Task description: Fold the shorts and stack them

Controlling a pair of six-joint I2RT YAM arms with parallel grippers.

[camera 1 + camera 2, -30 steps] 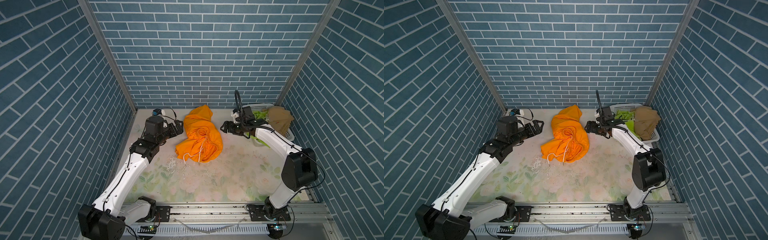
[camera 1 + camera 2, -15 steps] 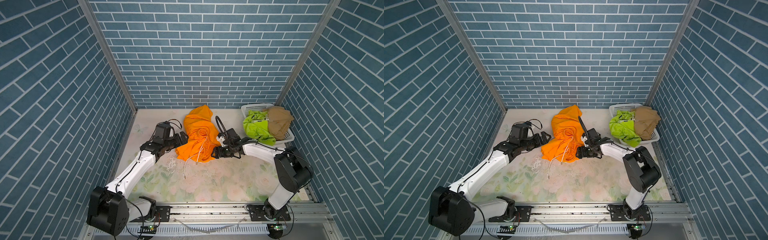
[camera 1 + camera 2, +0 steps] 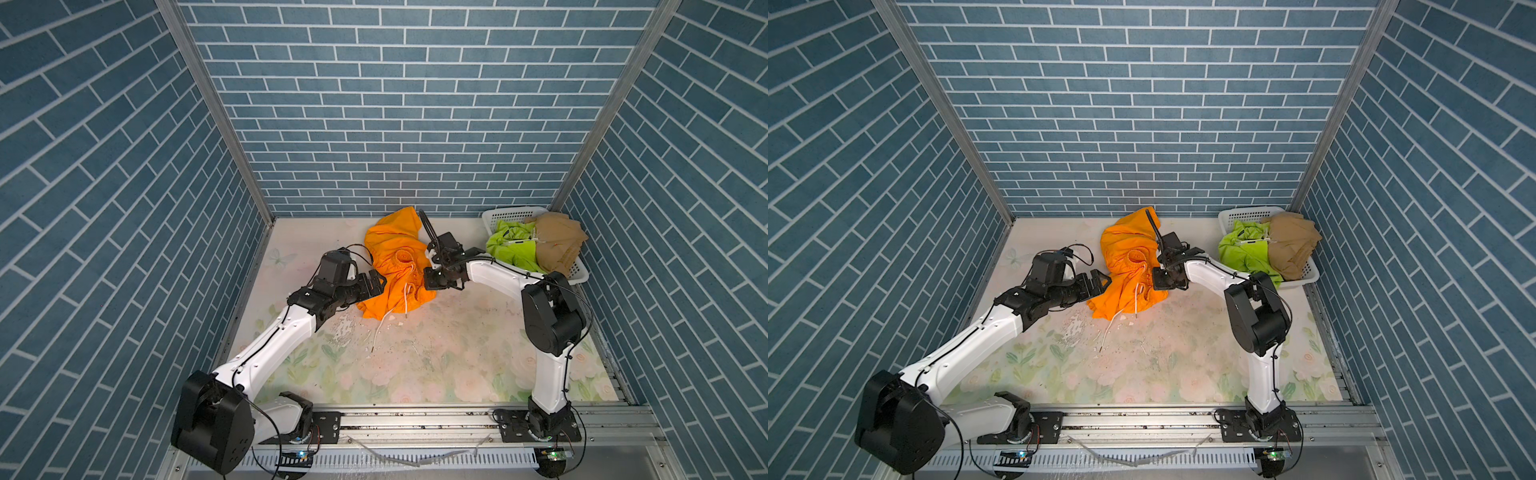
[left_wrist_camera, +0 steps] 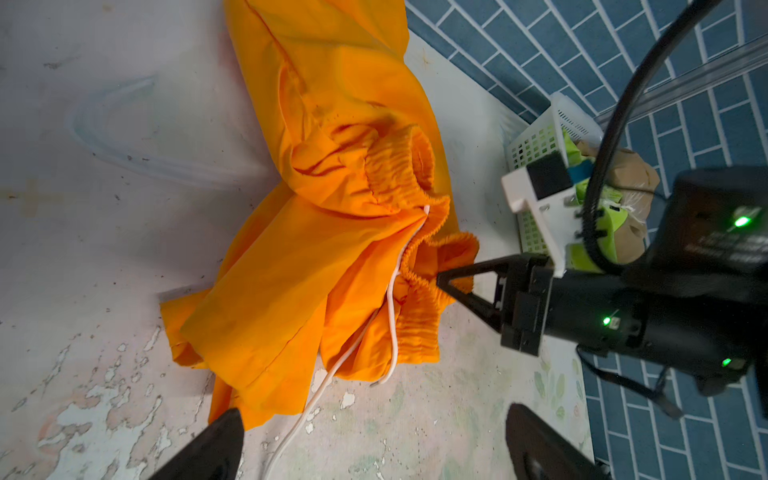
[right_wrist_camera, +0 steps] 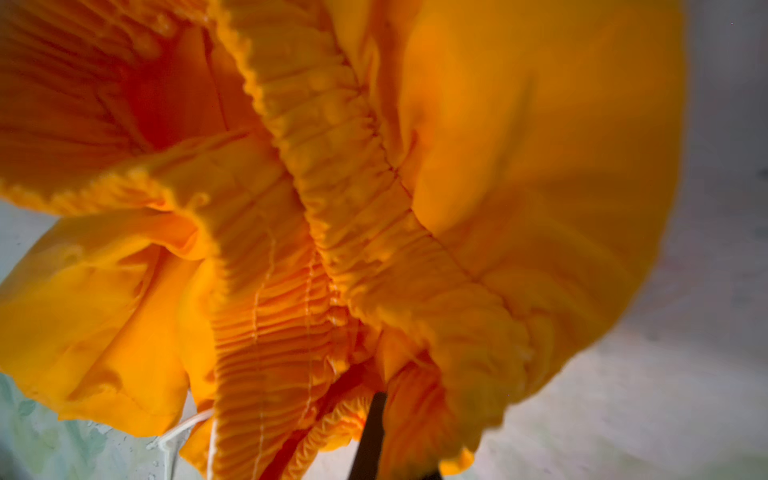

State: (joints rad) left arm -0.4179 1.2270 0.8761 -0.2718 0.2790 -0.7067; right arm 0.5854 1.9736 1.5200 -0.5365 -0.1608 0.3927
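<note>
The orange shorts [image 3: 390,266] [image 3: 1125,266] lie crumpled at the back middle of the mat, white drawstring [image 3: 384,324] trailing forward. My right gripper [image 3: 428,282] [image 3: 1156,282] is shut on their gathered elastic waistband at the pile's right edge; the waistband [image 5: 332,232] fills the right wrist view, pinched at the right gripper [image 5: 374,415]. My left gripper [image 3: 376,282] [image 3: 1100,280] stands open at the pile's left edge. In the left wrist view the left gripper [image 4: 374,415] holds nothing; the orange shorts [image 4: 332,232] lie just beyond. Green shorts [image 3: 509,251] and tan shorts [image 3: 557,245] sit in the basket.
A white perforated basket [image 3: 511,214] [image 3: 1246,214] stands in the back right corner against the brick walls. The floral mat [image 3: 415,365] is worn, with flaked patches near the drawstring's end. A metal rail [image 3: 415,419] runs along the front edge.
My right gripper has come down and a little left from just right of the orange shorts and shut on the waistband. My left arm has moved forward and right to the pile's left edge, still open.
</note>
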